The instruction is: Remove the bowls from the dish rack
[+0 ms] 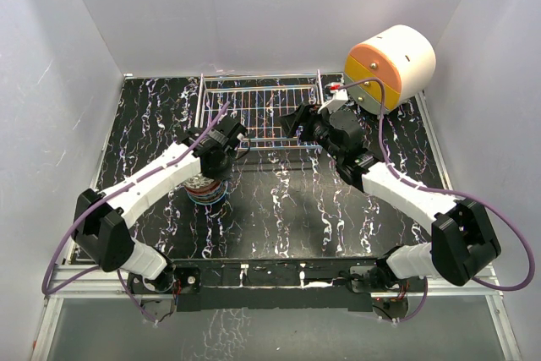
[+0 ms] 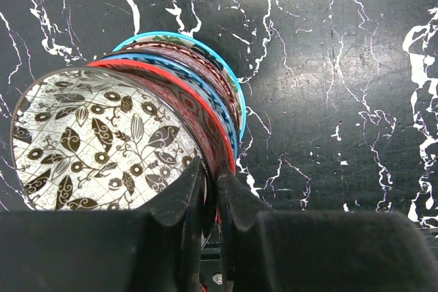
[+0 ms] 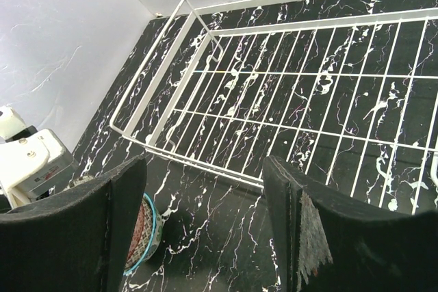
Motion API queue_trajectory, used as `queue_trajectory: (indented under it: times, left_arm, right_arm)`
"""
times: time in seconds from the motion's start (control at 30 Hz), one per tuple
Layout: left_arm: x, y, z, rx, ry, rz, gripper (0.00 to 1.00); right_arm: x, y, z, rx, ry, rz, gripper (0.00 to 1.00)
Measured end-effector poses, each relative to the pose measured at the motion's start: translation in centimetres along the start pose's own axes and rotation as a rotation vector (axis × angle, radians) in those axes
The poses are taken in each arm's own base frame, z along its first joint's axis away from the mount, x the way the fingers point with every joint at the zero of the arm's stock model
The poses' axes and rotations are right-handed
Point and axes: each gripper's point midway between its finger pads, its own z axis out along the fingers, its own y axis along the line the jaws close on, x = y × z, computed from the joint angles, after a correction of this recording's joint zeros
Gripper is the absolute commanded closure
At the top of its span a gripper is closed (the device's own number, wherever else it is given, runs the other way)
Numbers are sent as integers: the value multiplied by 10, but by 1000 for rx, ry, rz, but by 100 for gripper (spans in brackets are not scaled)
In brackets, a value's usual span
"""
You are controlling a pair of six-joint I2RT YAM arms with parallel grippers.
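Note:
Several bowls (image 1: 205, 189) sit nested in one stack on the black marbled table, in front of the dish rack's left end. The top bowl (image 2: 89, 145) has a dark brown rim and a white inside with brown leaves. My left gripper (image 2: 211, 172) is shut on the far rim of this bowl, one finger inside and one outside. Below it show the blue-rimmed bowls (image 2: 231, 94) of the stack. The dish rack (image 1: 254, 112) of white wire stands at the back with no bowl in it. My right gripper (image 3: 205, 176) hangs open over the rack's (image 3: 294, 100) front edge, holding nothing.
A white, orange and yellow cylindrical drawer unit (image 1: 390, 61) stands at the back right, next to the rack. White walls close in the table on three sides. In the right wrist view the bowl stack (image 3: 147, 227) and my left arm (image 3: 31, 165) show at lower left.

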Motion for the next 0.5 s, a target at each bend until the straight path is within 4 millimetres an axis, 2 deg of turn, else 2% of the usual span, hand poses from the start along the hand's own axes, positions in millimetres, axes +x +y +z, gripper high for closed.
queue_trajectory:
  times: [0.2, 0.5]
  left_arm:
    - [0, 1, 1, -2, 1, 14, 71]
    - [2, 4, 1, -17, 7, 20, 40]
  right_arm:
    - [0, 0, 0, 0, 1, 1, 29]
    - [0, 0, 0, 0, 1, 1, 29]
